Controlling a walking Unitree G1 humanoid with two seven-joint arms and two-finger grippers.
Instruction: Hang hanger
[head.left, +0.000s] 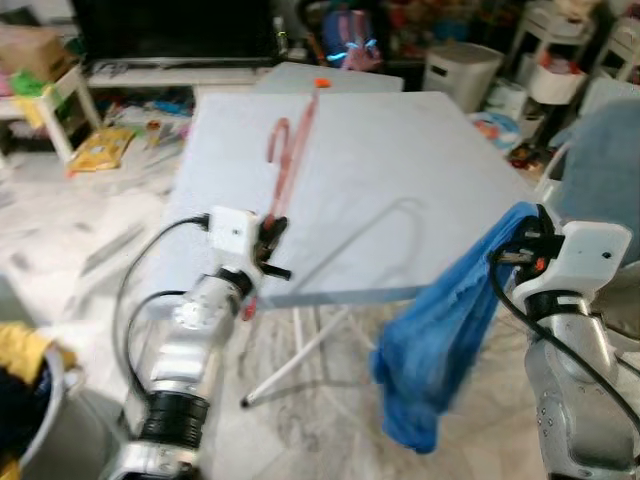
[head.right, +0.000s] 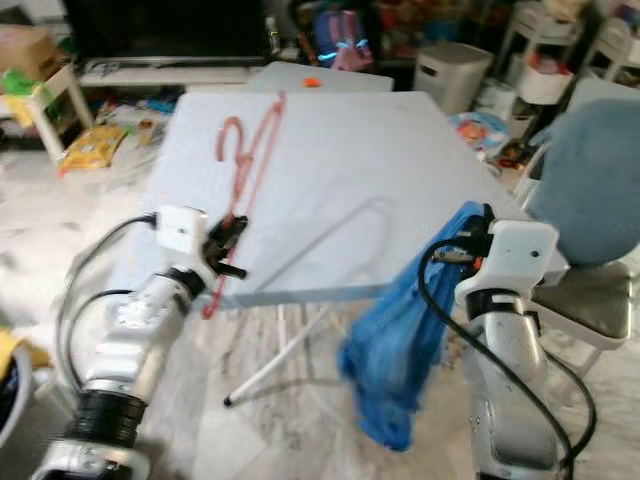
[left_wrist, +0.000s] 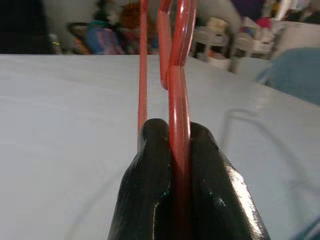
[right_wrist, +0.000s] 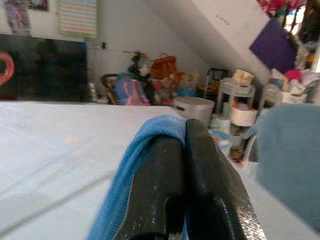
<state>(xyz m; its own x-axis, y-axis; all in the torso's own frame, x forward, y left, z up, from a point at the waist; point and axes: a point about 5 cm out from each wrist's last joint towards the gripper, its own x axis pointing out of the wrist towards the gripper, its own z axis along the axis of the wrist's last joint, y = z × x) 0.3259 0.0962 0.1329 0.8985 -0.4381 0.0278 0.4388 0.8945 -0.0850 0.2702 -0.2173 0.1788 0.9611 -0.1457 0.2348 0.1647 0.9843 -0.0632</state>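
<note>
A red plastic hanger (head.left: 290, 150) is held up above the left part of the pale blue table (head.left: 380, 160), its hook toward the far side. My left gripper (head.left: 272, 232) is at the table's near left edge, shut on the hanger's near end; the left wrist view shows the red hanger (left_wrist: 179, 125) pinched between both black fingers (left_wrist: 150, 185). My right gripper (head.left: 515, 240) is at the table's near right corner, shut on a blue cloth (head.left: 440, 350) that hangs down past the edge. The right wrist view shows the blue cloth (right_wrist: 135, 165) draped beside the closed fingers (right_wrist: 200, 180).
A chair with a blue-grey back (head.right: 590, 190) stands close on the right. A grey bin (head.left: 40, 420) sits at the near left. White shelves and a white box (head.left: 460, 72) stand behind the table, a low white bench (head.left: 60, 100) at far left, litter on the floor.
</note>
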